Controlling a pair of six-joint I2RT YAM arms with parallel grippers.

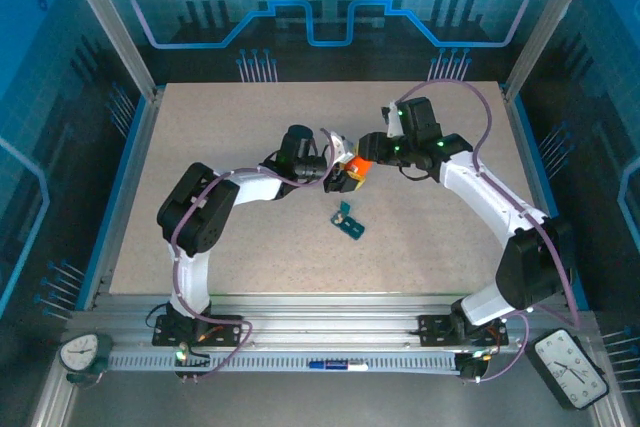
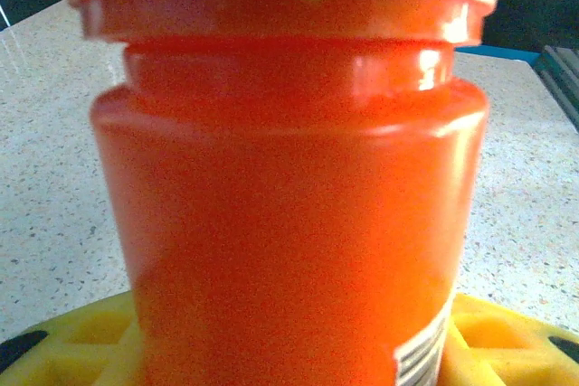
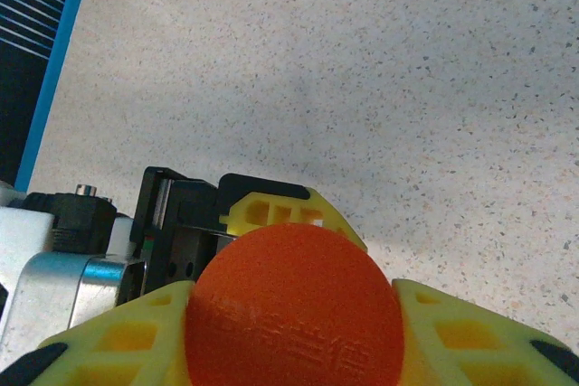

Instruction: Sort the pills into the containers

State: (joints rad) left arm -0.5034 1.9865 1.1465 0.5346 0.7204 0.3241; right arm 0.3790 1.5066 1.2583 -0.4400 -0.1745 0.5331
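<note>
Top external view: both arms reach in from the near rail and meet just beyond mid-bench, over speckled bench (image 1: 220, 117).
Left jaws: pinching the orange bottle (image 1: 358, 169) around its body; on the left wrist view the yellow fingers (image 2: 72, 341) sit on either side of the bottle's (image 2: 289, 223) lower part.
Right jaws: pressed onto the bottle's cap (image 3: 294, 309), with yellow fingers (image 3: 488, 332) flanking it on the right wrist view.
Pill box: the dark-teal pill box (image 1: 349, 222) lies flat on the bench, just nearer the arm bases than the held bottle, apart from it and from both arms; its compartments are too small to read.
Left edge: a blue strip (image 1: 110, 207) borders the bench, with a narrow bare stretch between it and the left arm (image 1: 200, 212).
Right edge: the right arm (image 1: 490, 197) runs close along the blue border (image 1: 530, 157), leaving little room there.
Far edge: open bench lies between the jaws and the back panel (image 1: 330, 7).
Near edge: bare bench lies between the pill box and the metal rail (image 1: 330, 332); a round clock (image 1: 83, 352) and a black clock (image 1: 570, 367) stand off the bench at its near corners.
Corners: metal posts (image 1: 110, 17) rise at the far corners.
</note>
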